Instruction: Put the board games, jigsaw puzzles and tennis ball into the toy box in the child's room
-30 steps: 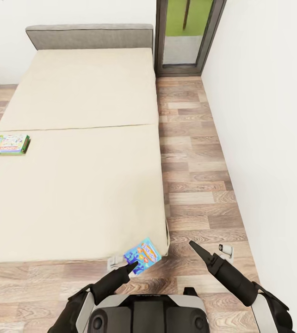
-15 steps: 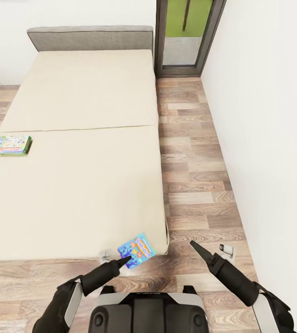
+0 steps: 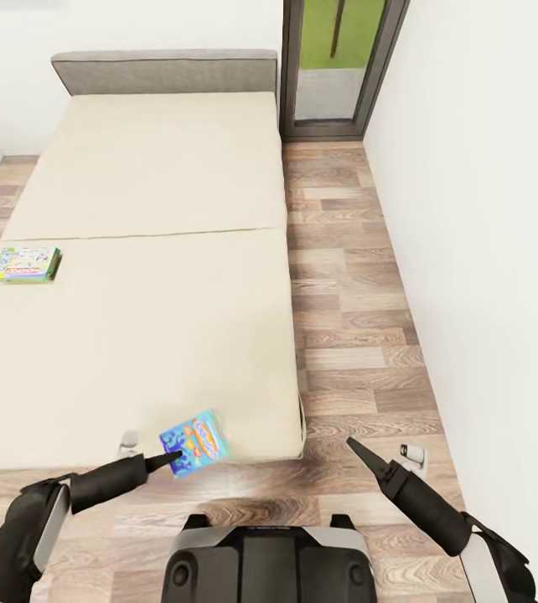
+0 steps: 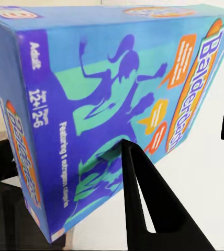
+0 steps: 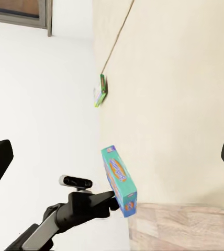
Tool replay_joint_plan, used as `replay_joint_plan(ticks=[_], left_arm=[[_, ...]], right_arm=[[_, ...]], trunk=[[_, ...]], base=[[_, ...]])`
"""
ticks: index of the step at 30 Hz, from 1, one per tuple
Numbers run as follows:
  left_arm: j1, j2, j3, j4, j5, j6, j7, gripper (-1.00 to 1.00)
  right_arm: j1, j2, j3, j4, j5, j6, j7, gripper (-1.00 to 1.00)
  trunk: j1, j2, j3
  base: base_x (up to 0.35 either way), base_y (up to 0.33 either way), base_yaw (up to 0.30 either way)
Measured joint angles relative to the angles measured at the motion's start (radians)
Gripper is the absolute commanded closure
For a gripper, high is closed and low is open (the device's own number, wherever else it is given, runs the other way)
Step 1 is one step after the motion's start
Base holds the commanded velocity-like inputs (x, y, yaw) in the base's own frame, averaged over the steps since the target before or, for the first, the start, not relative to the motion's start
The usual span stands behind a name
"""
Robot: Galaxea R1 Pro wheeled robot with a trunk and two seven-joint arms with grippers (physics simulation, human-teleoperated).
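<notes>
Box held: the left gripper (image 3: 174,459) was clenched on a blue Balderdash board game (image 3: 194,440), pinching one lower corner, the box raised over the near edge of the bed (image 3: 135,251); the grasp was visible too in the right wrist view (image 5: 121,180)
Handling: judged light, stiff cardboard with a glossy print, so likely slippery; a corner pinch would let it swing or slip; a hold across the middle of a long edge seemed steadier
Second game: a green-edged Monopoly box (image 3: 26,263) lay flat near the left side of the mattress, well apart from the held one
Right gripper (image 3: 354,446): it hung over the wood floor (image 3: 344,293) beside the bed, fingers spread in its wrist view, grasping nothing
</notes>
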Motion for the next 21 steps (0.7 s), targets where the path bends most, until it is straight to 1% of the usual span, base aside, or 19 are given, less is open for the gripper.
replay_joint_plan(ticks=[4,6,9,10,12,14,15,16,21], left_arm=[[0.000,0.053,0.000,-0.019,0.001,0.056,-0.023,1.00],[0.000,0.107,0.002,-0.030,0.003,0.093,-0.064,1.00],[0.000,0.150,0.003,-0.034,0.004,0.110,-0.118,1.00],[0.000,0.164,0.002,-0.035,0.005,0.114,-0.141,1.00],[-0.001,0.213,0.002,-0.044,0.008,0.122,-0.249,1.00],[-0.001,0.232,0.001,-0.047,0.005,0.123,-0.299,1.00],[-0.001,0.245,0.001,-0.050,0.006,0.124,-0.330,1.00],[-0.001,0.256,0.000,-0.052,0.003,0.125,-0.333,1.00],[-0.001,0.273,-0.001,-0.056,0.002,0.125,-0.333,1.00]], right_arm=[[0.000,-0.001,-0.002,0.001,0.001,0.005,-0.003,-1.00],[-0.001,-0.002,-0.003,0.001,0.002,0.009,-0.005,-1.00],[-0.001,-0.003,-0.004,0.001,0.003,0.015,-0.007,-1.00],[-0.001,-0.003,-0.004,0.001,0.004,0.019,-0.008,-1.00],[-0.002,-0.004,-0.004,-0.003,0.006,0.031,-0.024,-1.00],[-0.002,-0.004,-0.003,-0.006,0.006,0.034,-0.043,-1.00],[-0.002,-0.005,-0.003,-0.008,0.007,0.037,-0.068,-1.00],[-0.002,-0.005,-0.003,-0.008,0.006,0.040,-0.095,-1.00],[-0.003,-0.005,-0.002,-0.006,0.003,0.064,-0.141,-1.00]], trunk=[[-0.015,0.028,0.013],[-0.023,0.042,0.019],[-0.035,0.063,0.028],[-0.038,0.070,0.031],[-0.046,0.084,0.038],[-0.054,0.098,0.044],[-0.058,0.105,0.047],[-0.061,0.112,0.050],[-0.081,0.147,0.066]], base=[[0.000,0.000,0.000],[0.000,0.000,0.000],[0.000,0.000,0.000],[0.000,0.000,0.000],[0.000,0.000,0.000],[0.000,0.000,0.000],[0.000,0.000,0.000],[0.000,0.000,0.000],[-0.004,0.000,0.000]])
